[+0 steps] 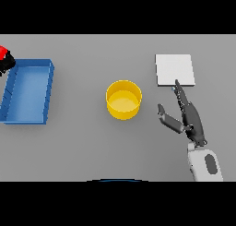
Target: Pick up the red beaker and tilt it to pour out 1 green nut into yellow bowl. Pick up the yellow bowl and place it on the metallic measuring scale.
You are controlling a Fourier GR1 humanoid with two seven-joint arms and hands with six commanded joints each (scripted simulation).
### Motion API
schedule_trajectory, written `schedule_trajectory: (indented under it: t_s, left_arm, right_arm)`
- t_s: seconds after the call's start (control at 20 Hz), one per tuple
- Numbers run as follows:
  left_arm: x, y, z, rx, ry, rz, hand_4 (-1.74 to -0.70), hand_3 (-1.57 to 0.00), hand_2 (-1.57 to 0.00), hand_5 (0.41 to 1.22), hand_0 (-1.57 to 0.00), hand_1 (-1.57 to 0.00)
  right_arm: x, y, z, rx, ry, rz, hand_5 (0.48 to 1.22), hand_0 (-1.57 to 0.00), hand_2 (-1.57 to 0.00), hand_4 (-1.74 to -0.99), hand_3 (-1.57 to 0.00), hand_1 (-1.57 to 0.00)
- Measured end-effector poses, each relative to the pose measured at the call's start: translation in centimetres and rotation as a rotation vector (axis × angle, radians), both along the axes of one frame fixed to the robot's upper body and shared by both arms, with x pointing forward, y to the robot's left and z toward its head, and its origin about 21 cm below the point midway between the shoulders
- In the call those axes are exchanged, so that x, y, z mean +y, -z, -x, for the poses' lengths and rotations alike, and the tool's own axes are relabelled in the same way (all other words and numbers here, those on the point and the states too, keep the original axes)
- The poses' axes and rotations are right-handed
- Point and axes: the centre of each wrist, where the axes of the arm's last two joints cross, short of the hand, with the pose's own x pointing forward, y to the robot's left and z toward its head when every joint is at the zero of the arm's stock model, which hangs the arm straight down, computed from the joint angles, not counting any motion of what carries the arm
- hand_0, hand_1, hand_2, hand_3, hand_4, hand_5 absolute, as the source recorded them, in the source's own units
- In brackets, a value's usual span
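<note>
The yellow bowl [123, 99] stands upright in the middle of the table, and I see no nut inside it. The metallic scale [174, 69] is a pale square plate at the back right. My right hand [190, 118] is open to the right of the bowl and apart from it. Its fingers are straight and point toward the near edge of the scale, with the thumb spread toward the bowl. The red beaker [3, 51] is cut off by the far left edge. My left hand [6, 63] shows as a dark shape against the beaker's underside.
A blue rectangular tray [49, 89] lies at the left, between the beaker and the bowl, with nothing visible in it. Grey table surface lies between the bowl and the scale.
</note>
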Motion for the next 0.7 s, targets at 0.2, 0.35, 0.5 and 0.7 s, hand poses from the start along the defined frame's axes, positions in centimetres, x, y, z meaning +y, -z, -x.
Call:
schedule_trajectory:
  t_s: [0.2,0.35,0.5,0.7]
  left_arm:
    - [0.0,-0.5,1.4,0.031,0.098,0.071,-0.97,-0.58,-0.93,0.735,-1.23,-1.04]
    - [0.1,-1.2,2.0,0.066,0.157,0.118,-0.85,-0.3,-0.48,0.688,-0.63,-0.53]
    - [-0.4,-1.4,2.0,0.127,0.179,0.073,-0.79,-0.15,-0.24,0.659,-0.32,-0.27]
    - [-0.3,-1.4,1.9,0.171,0.189,0.039,-0.76,-0.06,-0.1,0.655,-0.13,-0.11]
  right_arm:
    - [0.0,0.0,0.0,0.002,0.012,0.01,0.729,0.0,0.0,-1.32,0.0,0.0]
    - [0.0,-0.2,-0.2,0.003,0.012,0.003,0.725,0.0,0.0,-1.321,0.0,0.0]
    - [0.1,-0.1,-0.3,0.014,0.006,-0.001,0.724,0.0,0.0,-1.315,0.0,0.0]
    - [0.2,0.3,-0.1,0.014,0.012,0.022,0.717,0.0,0.0,-1.305,0.0,0.0]
